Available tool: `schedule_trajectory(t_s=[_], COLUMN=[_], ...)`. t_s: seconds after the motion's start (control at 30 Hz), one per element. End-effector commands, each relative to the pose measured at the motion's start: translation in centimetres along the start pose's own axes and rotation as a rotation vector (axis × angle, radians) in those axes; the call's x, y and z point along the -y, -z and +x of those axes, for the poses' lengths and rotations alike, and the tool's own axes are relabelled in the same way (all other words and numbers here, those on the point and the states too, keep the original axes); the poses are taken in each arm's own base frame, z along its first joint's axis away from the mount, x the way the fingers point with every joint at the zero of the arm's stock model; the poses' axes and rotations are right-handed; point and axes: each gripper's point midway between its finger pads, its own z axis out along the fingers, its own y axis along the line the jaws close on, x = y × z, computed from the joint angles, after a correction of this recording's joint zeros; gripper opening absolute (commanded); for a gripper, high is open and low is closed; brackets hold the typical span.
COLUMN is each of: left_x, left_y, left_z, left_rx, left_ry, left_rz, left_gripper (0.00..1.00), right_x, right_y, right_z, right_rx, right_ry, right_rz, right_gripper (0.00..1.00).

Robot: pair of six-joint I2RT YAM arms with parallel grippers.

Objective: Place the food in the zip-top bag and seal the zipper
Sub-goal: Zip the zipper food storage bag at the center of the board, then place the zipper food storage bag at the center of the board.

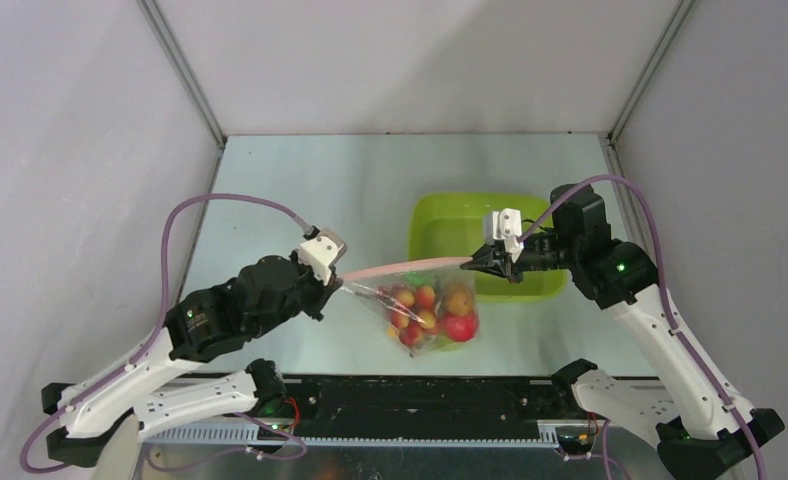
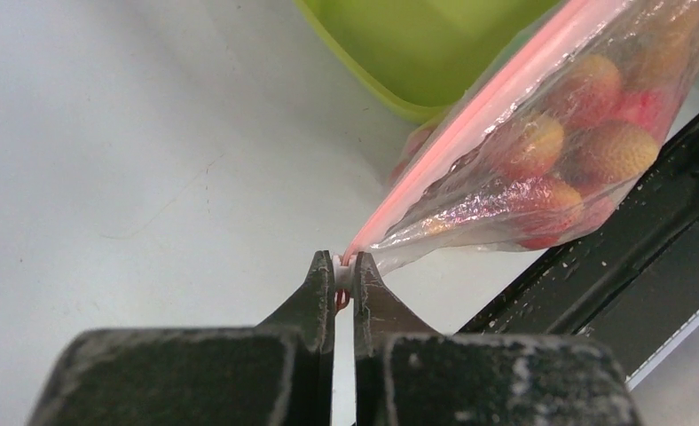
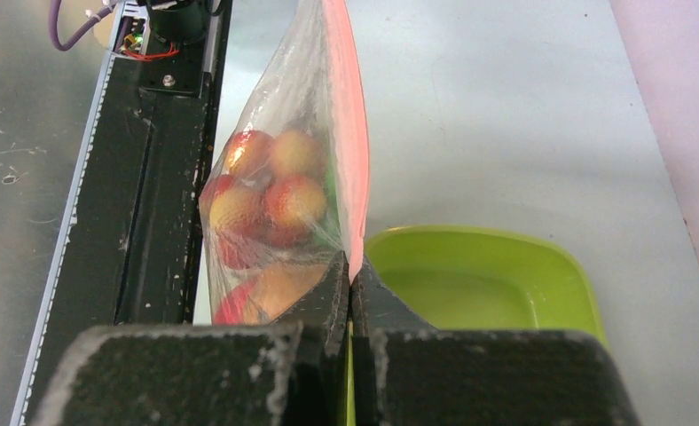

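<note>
Left gripper, its matte black jaws nearly touching, pinches one end of the zipper; I see my right gripper pinching the other end. Stretched between them hangs the clear, crinkly zip-top bag, with rounded red and orange food bulging inside. Beyond it sits a smooth lime-green tub.

Top cam: high behind the near edge, looks down and forward over the whole desk. Left wrist cam: close and low, faces right along the zip-top bag. Right wrist cam: close, faces left along it. All three share the bag and the green tub.
</note>
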Motion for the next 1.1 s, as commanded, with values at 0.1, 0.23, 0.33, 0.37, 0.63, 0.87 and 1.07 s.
schedule_trajectory(t_s=[0.1, 0.23, 0.33, 0.37, 0.63, 0.87, 1.07], left_x=[-5.7, -6.9, -8.0, -8.3, -11.8, -15.8, -18.5], left_y=[1.9, 2.4, 2.9, 3.1, 4.6, 3.3, 1.3], left_z=[2.3, 0.2, -2.2, -2.7, -3.7, -1.1, -1.2], left_rx=[-0.092, -0.003, 0.093, 0.114, 0.151, 0.025, 0.051], left_ry=[-0.021, 0.036, 0.099, 0.124, 0.231, 0.353, 0.423], left_rz=[-0.302, -0.385, -0.460, -0.480, -0.776, -1.007, -1.046], left_gripper=[0.00, 0.00, 0.00, 0.00, 0.00, 0.00, 0.02], right_x=[1.1, 1.1, 1.3, 1.1, 4.0, 7.7, 14.4], right_y=[1.2, 0.4, -1.2, -2.0, -9.2, -14.9, -17.3], right_z=[-0.9, -2.0, -2.9, -2.7, -2.5, 0.3, 2.4], right_rx=[0.016, 0.098, 0.206, 0.205, 0.209, 0.191, 0.204], right_ry=[0.023, 0.005, -0.014, -0.056, -0.151, -0.308, -0.381], right_rz=[0.085, 0.057, 0.005, -0.011, 0.056, 0.150, 0.385], right_gripper=[0.00, 0.00, 0.00, 0.00, 0.00, 0.00, 0.02])
